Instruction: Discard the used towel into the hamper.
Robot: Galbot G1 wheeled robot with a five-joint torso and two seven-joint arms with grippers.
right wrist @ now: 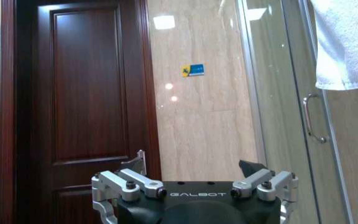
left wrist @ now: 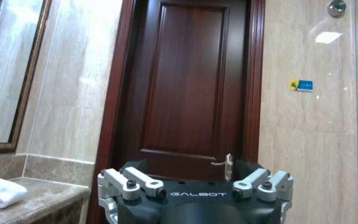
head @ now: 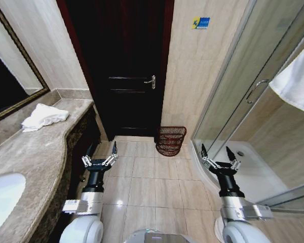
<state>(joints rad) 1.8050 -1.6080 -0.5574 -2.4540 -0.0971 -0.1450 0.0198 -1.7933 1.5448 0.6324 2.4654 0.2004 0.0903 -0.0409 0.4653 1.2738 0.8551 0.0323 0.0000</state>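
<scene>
Item: dark wooden door (head: 122, 71), closed, straight ahead of our left gripper, lever handle (head: 151, 81) on its right edge.

Item: marble counter (head: 38, 157), to the left of our left gripper (head: 99, 154); fingers spread wide, holding and touching nothing, raised over the floor tiles.

Item: right gripper (head: 219, 156), likewise wide open and empty, beside the glass shower enclosure (head: 238, 96).

Item: hamper (head: 170, 140), upright, mouth upward, long axis vertical, on the floor by the wall ahead, between our grippers and nearer the right one.

Item: used towel (head: 44, 116), white, crumpled, lying on the counter ahead and left of our left gripper, well apart from it.
</scene>
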